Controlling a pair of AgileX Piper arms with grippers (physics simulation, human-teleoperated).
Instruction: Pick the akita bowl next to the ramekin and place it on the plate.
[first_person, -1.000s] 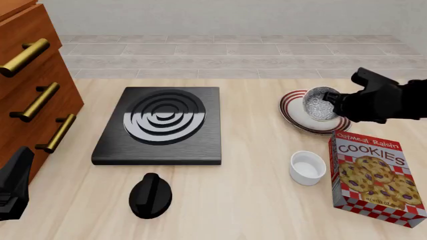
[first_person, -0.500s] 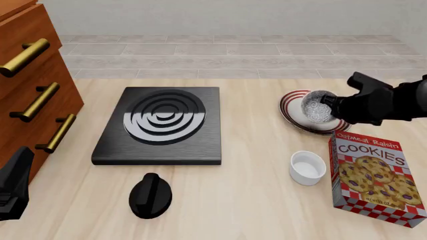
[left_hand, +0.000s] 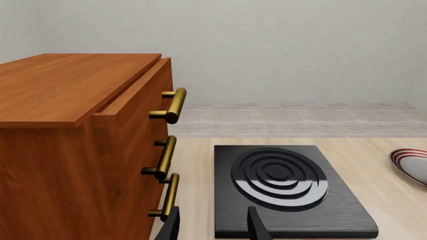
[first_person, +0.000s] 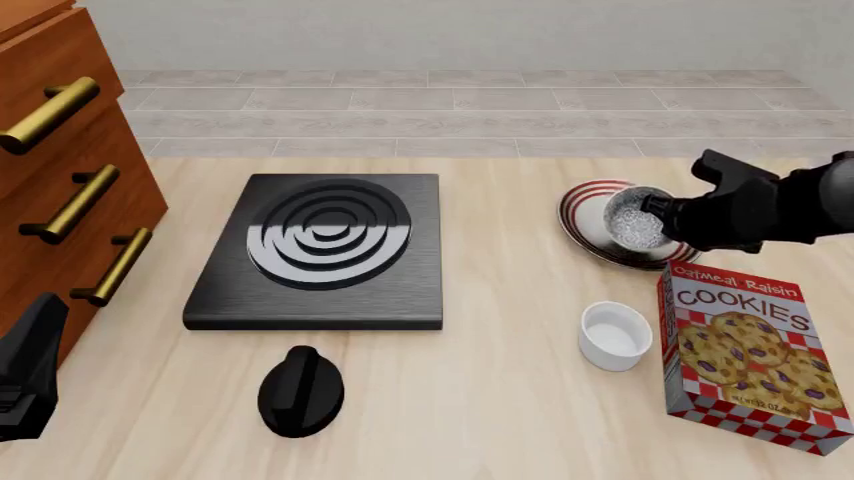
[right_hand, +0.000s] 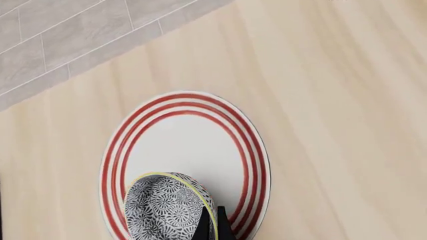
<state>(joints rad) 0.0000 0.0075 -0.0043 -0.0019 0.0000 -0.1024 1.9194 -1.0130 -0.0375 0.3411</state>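
The akita bowl (first_person: 635, 219), speckled black and white inside, hangs tilted over the red-ringed plate (first_person: 582, 214). My right gripper (first_person: 659, 210) is shut on the bowl's rim. In the right wrist view the thin fingers (right_hand: 203, 224) pinch the rim of the bowl (right_hand: 163, 207), which is over one side of the plate (right_hand: 183, 145). Whether the bowl touches the plate I cannot tell. The white ramekin (first_person: 615, 335) stands nearer, beside the cookie box. My left gripper (left_hand: 213, 227) is open and empty at the table's near left corner (first_person: 30, 365).
A black stove plate (first_person: 324, 250) lies mid-table, with a black knob (first_person: 300, 392) in front of it. A cookies box (first_person: 747, 345) lies at the right, close to the plate and ramekin. A wooden drawer cabinet (first_person: 60, 170) with brass handles stands along the left.
My right gripper has carried the bowl a little lower over the plate. The left arm has not moved.
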